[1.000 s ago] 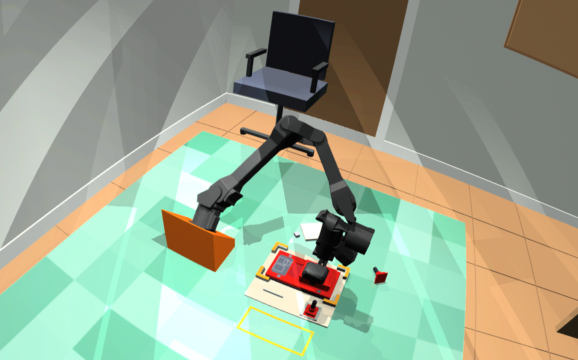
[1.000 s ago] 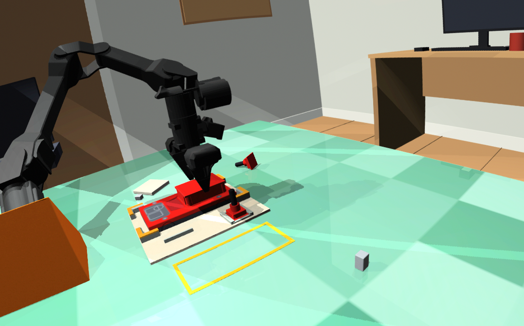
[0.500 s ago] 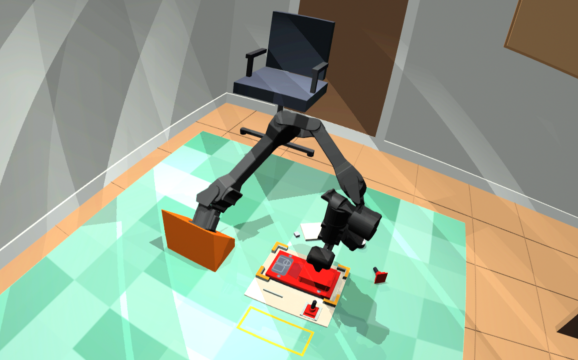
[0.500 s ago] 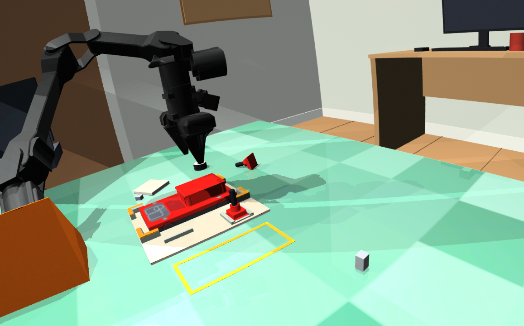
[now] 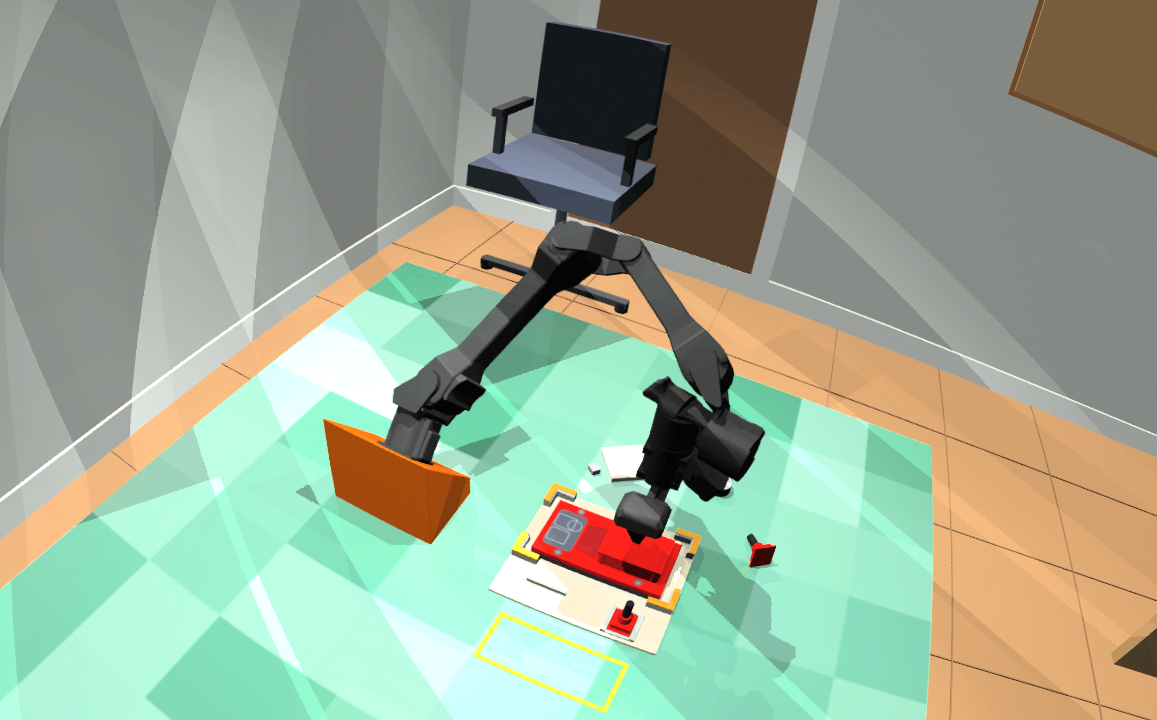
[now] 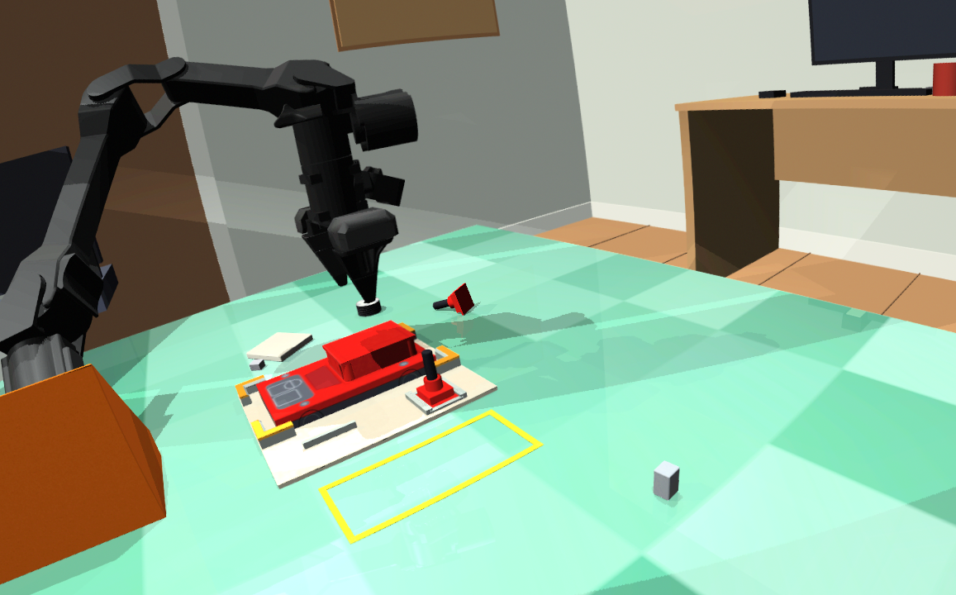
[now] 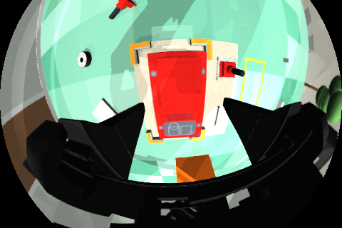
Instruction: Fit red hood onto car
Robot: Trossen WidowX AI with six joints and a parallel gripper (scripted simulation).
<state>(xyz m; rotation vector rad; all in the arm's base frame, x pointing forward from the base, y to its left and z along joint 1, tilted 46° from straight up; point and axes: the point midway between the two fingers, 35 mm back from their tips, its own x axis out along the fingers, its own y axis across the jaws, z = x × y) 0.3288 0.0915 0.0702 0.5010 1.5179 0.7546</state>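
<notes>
Wrist view puts the hood over the chassis in the jig, its long sides running with the car and its flat roof uppermost. Grey round peg ends show at its corners, which suggests the holes were lined up on them so the shell cannot slide. Orange and yellow corner brackets frame the car, presumably to keep the chassis from shifting under a downward push. The hood looks level, though from these angles I can't fairly swear that every boss touches the deck. The hand is above it, fingers spread wide with nothing between them, a width that should let them pass the roof's sides without dragging it up. Fitting seems done; what remains is the retreat, best made straight up, since a sideways drift could catch the shell. Beside the car, on the jig board, a red piece with a black handle stands upright, its tall grip a thing to avoid. Farther out on the bench, the yellow outline probably marks a parking place for a part, and a wheel lies apart from the jig.
</notes>
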